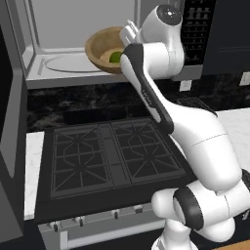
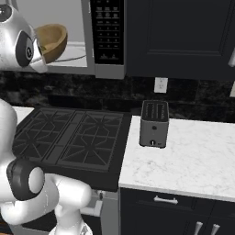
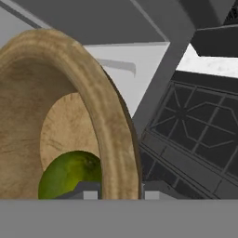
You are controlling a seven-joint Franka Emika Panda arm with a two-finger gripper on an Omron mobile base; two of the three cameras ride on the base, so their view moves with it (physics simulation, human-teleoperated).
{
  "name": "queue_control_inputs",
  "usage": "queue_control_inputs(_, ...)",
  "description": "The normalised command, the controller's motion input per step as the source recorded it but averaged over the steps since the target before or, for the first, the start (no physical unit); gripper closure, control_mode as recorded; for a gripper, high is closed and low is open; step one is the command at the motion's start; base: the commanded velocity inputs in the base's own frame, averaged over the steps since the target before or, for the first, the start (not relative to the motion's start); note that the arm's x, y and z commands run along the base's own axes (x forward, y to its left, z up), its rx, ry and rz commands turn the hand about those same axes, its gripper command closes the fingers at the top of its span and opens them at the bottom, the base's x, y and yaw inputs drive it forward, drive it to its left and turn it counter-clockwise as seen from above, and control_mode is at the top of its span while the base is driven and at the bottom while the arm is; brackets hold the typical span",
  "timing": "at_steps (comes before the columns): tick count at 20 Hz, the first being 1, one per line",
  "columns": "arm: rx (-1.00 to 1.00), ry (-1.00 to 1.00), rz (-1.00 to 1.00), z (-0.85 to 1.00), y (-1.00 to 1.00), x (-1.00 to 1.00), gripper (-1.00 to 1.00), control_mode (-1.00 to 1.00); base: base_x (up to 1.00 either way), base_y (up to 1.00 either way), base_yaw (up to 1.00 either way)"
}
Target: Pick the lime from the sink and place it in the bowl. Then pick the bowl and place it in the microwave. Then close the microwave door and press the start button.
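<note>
The wooden bowl (image 1: 102, 48) hangs tilted in front of the microwave's open cavity (image 1: 73, 29), above its turntable plate (image 1: 68, 64). The lime (image 1: 115, 57) lies inside the bowl at its low side. My gripper (image 1: 125, 43) is shut on the bowl's rim (image 3: 111, 125), which runs between the two fingertips (image 3: 90, 194) in the hand view, with the lime (image 3: 69, 174) just left of them. In the right base view the bowl (image 2: 51, 41) sits against my hand, left of the button panel (image 2: 108, 30). The microwave door (image 1: 10, 122) stands swung open at far left. The sink is out of view.
A black gas stove (image 1: 114, 151) lies directly below the microwave. A small grey toaster (image 2: 154, 123) stands on the white marble counter (image 2: 193, 160) to the right. Dark cabinets (image 2: 183, 32) fill the wall right of the microwave.
</note>
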Motion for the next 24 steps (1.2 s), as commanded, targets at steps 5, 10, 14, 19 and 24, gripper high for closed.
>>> queue_control_inputs(5,0.00,-0.01,0.00,0.00,0.30,0.80,1.00,-1.00,0.00,0.00,0.00)
queue_control_inputs(10,0.00,0.02,0.00,0.01,0.15,0.74,1.00,-1.00,0.00,0.00,0.00)
queue_control_inputs(14,0.00,0.08,0.00,0.00,0.17,0.52,1.00,-1.00,0.00,0.00,0.00)
queue_control_inputs(19,0.00,0.09,0.00,-0.06,0.20,0.21,-1.00,-1.00,0.00,0.00,0.00)
queue_control_inputs(24,0.00,0.02,0.00,-0.19,0.12,0.00,-1.00,-1.00,0.00,0.00,0.00)
